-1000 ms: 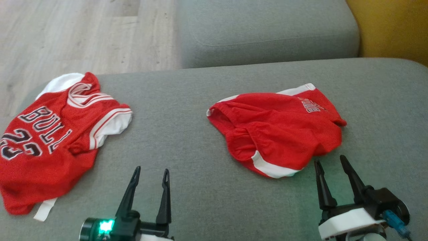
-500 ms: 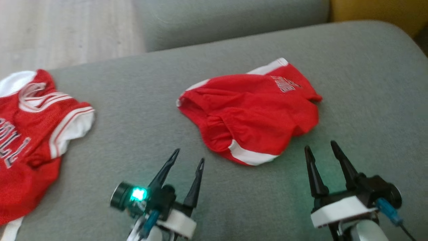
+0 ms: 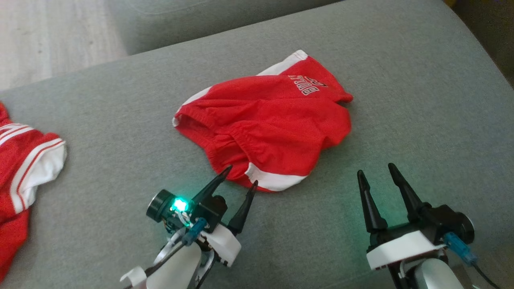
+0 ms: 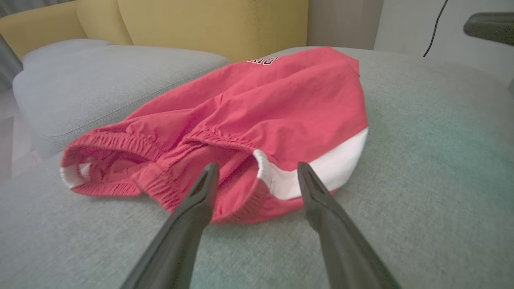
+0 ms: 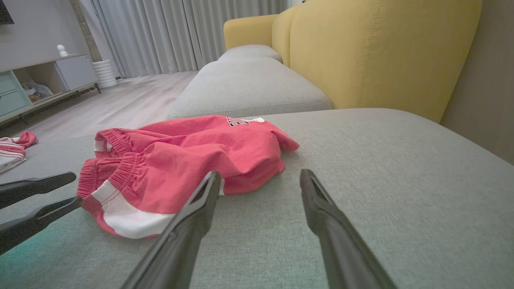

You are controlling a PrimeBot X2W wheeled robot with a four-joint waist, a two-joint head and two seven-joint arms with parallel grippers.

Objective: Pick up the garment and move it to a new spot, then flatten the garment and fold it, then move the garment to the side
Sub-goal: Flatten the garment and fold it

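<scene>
Crumpled red shorts point(image 3: 265, 120) are seen lying on the grey cushion point(image 3: 401, 100), with both grippers empty.
The left gripper point(image 3: 243, 174) is held with jaws wide apart at the white-banded near edge; the right gripper point(image 3: 374, 168) is held equally wide, just beside them.

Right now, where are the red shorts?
In the head view the red shorts lie crumpled near the middle of the grey cushion, just beyond the left tool; the red jersey lies far to the left.
</scene>
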